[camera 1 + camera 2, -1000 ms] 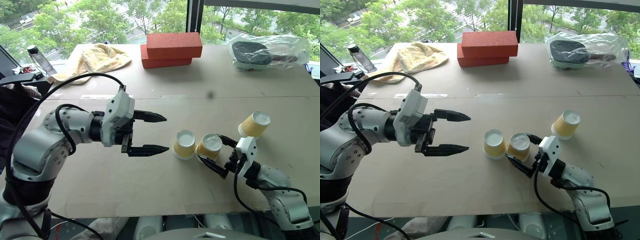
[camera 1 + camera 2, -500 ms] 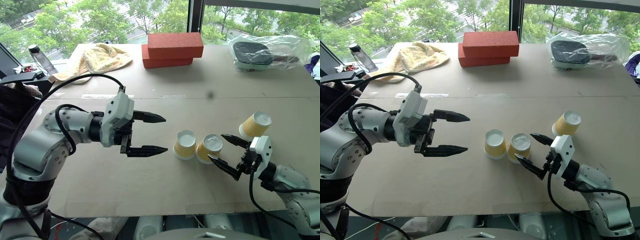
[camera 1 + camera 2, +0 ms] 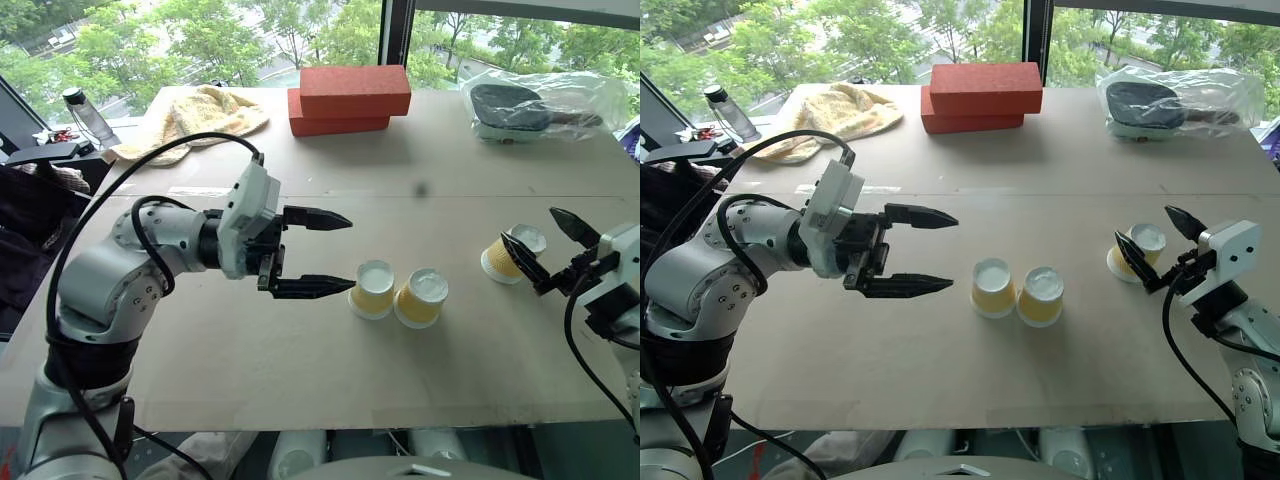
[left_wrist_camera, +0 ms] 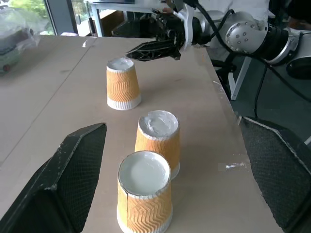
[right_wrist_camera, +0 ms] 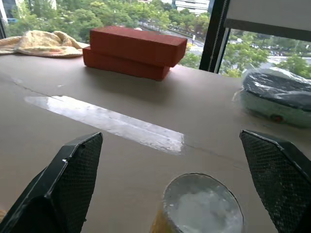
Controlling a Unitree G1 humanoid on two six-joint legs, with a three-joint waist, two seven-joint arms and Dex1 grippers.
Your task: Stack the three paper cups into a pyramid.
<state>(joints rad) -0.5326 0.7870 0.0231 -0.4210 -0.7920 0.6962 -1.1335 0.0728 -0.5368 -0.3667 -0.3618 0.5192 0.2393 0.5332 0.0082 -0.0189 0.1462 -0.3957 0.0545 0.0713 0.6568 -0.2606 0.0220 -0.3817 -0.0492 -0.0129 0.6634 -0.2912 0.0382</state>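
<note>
Two paper cups (image 3: pixel 395 292) upside down and touching side by side near the middle of the surface (image 3: pixel 250 370), toward its front edge: reads as the pyramid's base already laid. Third cup (image 3: pixel 503 257) upside down too, well apart toward the right edge, not yet lifted. Top tier still to do: grasp that cup, carry it over, seat it across the two white bases.

Right end effector (image 3: pixel 553 250) spread wide above and just short of the third cup, not yet around it, holding nothing, no contact seen. Left end effector (image 3: pixel 330 255) also wide apart and empty, level, tips just beside the nearer base cup, no contact seen.

Further out: two red bricks (image 3: pixel 348 98) stacked at the far edge, a yellow towel (image 3: pixel 195 115) toward the far left corner, a plastic-bagged object (image 3: pixel 545 103) toward the far right corner.
</note>
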